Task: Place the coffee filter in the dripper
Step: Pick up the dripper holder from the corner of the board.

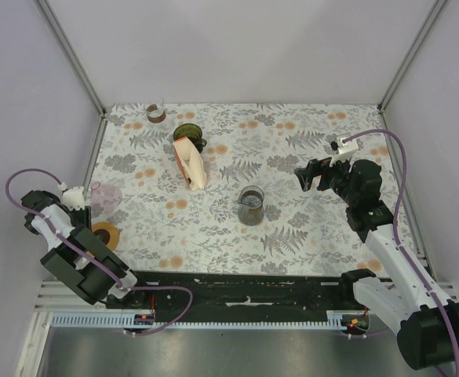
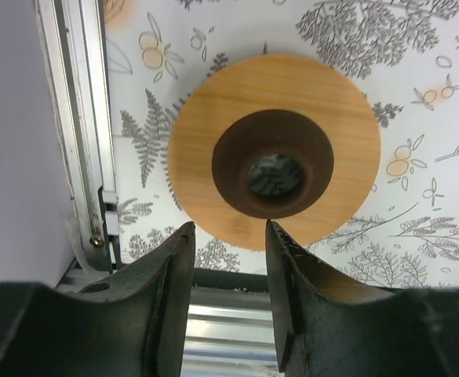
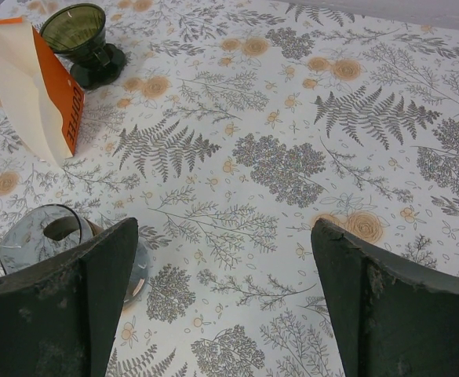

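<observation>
The dark green glass dripper (image 1: 187,134) stands upright at the back left of the table; it also shows in the right wrist view (image 3: 82,35). A stack of cream paper coffee filters in an orange pack (image 1: 191,162) stands just in front of the dripper, also seen in the right wrist view (image 3: 31,88). My right gripper (image 1: 307,174) is wide open and empty above the table, well to the right of both; its jaws stand far apart (image 3: 225,232). My left gripper (image 2: 229,229) is open and empty, over the near left corner.
A glass server (image 1: 250,206) stands mid-table, by the right gripper's left finger (image 3: 52,236). A wooden disc with a dark brown centre (image 2: 275,161) lies under the left gripper. A clear pinkish glass piece (image 1: 105,196) and a small brown cup (image 1: 156,113) stand on the left. A metal rail (image 2: 72,141) runs along the left edge.
</observation>
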Motion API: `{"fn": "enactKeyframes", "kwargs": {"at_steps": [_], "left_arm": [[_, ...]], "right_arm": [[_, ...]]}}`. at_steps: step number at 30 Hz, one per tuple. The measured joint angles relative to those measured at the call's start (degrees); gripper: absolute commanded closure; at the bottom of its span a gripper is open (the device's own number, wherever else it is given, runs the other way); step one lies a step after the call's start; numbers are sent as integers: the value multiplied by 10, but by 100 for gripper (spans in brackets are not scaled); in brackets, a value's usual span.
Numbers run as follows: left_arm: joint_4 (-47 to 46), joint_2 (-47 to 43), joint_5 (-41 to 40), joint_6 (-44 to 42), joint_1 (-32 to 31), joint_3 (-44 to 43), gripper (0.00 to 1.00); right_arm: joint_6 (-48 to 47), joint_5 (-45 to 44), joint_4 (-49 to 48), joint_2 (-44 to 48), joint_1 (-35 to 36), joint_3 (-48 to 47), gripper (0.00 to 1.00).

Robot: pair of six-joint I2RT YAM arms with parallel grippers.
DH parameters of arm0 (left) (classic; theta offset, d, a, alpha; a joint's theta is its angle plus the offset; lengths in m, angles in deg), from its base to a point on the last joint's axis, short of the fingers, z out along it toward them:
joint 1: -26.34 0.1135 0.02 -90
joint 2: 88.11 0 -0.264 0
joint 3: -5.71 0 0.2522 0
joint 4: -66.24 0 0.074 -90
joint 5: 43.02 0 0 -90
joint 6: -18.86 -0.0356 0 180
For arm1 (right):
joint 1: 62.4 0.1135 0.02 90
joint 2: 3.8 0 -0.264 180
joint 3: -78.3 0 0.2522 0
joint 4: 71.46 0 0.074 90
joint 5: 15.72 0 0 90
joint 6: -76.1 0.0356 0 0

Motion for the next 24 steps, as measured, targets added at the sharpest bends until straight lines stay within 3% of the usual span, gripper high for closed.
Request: {"fn": "enactKeyframes", "kwargs": {"at_steps": [12,21,24], "left_arm": [[-68,55,-20,37,-80,15,64],[-94,83,-74,58,-82,24,69],[-102,83,-83,58,-85,28,84]], "right_arm": [[0,0,0,-2,3,0,2],[0,0,0,-3,3,0,2],[0,0,0,-3,3,0,2]]}}
